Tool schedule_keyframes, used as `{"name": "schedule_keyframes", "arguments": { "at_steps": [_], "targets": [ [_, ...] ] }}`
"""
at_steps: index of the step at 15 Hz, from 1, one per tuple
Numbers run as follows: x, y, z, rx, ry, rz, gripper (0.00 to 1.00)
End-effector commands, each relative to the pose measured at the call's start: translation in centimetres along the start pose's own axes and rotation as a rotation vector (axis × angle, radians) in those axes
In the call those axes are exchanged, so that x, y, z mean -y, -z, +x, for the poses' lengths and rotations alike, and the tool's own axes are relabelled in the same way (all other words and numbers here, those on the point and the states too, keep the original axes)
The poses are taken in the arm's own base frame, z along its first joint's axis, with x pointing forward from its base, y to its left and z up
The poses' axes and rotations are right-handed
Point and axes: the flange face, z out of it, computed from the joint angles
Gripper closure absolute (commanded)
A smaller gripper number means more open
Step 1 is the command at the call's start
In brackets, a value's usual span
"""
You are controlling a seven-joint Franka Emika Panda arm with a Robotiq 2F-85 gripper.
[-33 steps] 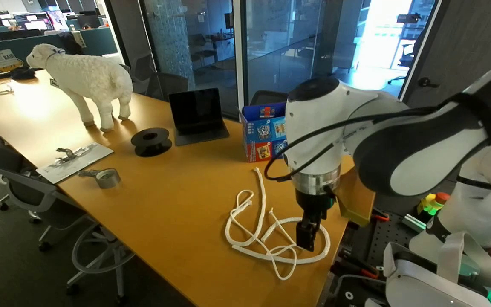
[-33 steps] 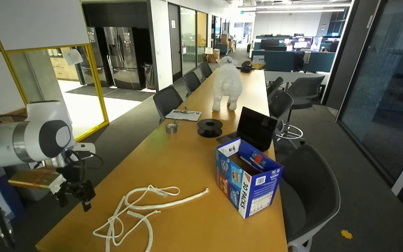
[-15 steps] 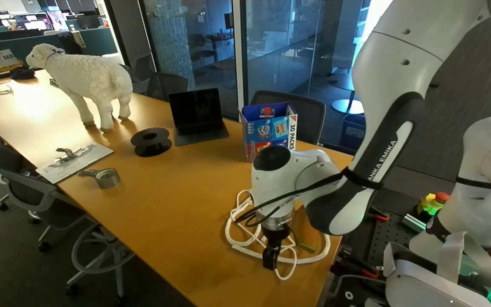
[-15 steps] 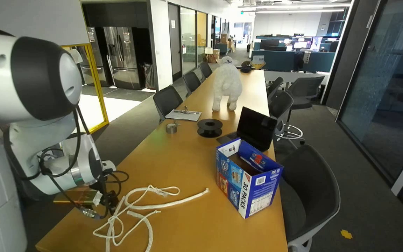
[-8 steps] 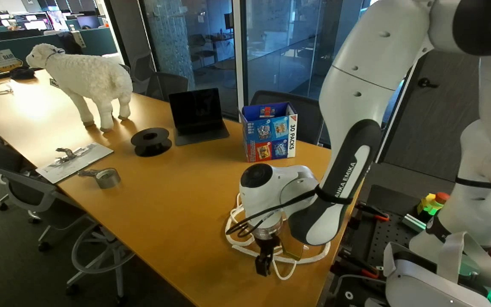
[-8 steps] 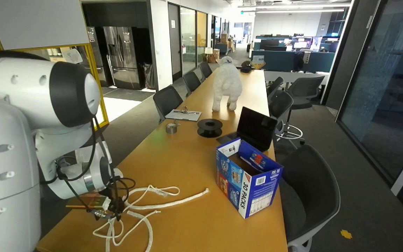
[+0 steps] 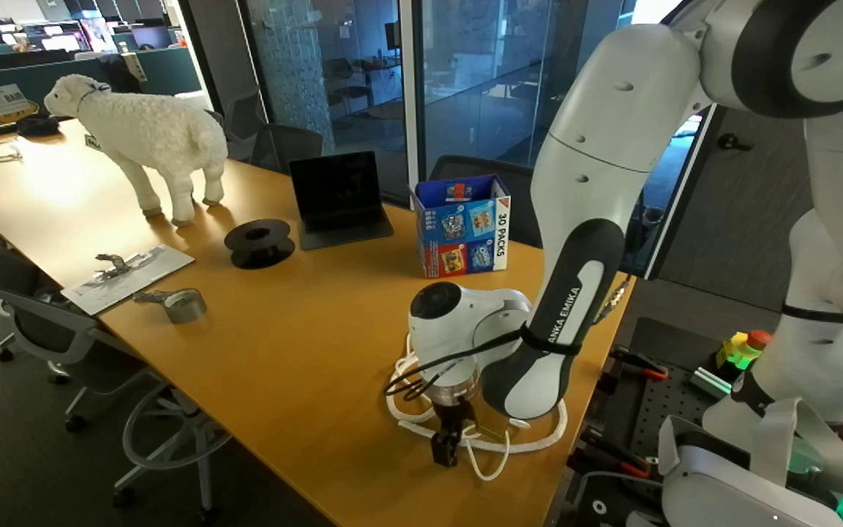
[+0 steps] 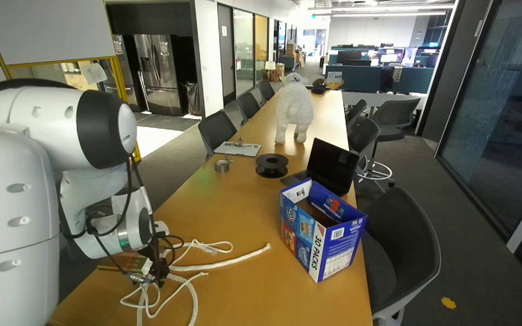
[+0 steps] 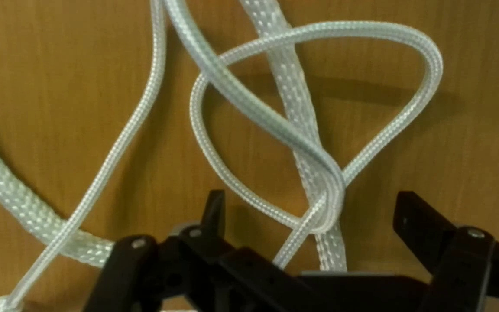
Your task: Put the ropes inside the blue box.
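The table (image 8: 243, 208) carries ropes (image 9: 291, 82), box (image 8: 321, 233), laptop (image 8: 332, 165), spool (image 8: 271, 165).

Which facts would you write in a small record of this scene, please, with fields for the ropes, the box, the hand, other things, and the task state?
Ropes: white, thin and thick, crossing in loose loops on the table
Blue box: upright on the table, open at top, marked "30 PACKS"
Hand: open, over the ropes, holding nothing; contact with them cannot be told
Other things on table: open laptop, black spool, tape roll, toy sheep
Task state: no rope visible inside the box
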Motion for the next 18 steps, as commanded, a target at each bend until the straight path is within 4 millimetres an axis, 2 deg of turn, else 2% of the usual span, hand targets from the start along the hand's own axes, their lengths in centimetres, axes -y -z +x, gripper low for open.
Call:
{"name": "schedule_keyframes", "arguments": {
  "at_steps": [1,6,11,13,18],
  "targets": [
    [-1.2,1.2,0.6,-0.038,-0.045,0.083,0.00],
    [-2.7,1.4,0.5,-0.051,-0.098,0.151,0.00],
    [-2.9,1.1,-0.2,-0.041,-0.102,0.179,0.00],
    [-2.9,1.2,-0.3,-0.052,-0.097,0.181,0.26],
    [-3.3,1.6,-0.6,-0.067,-0.093,0.165,0.65]
  ]
}}
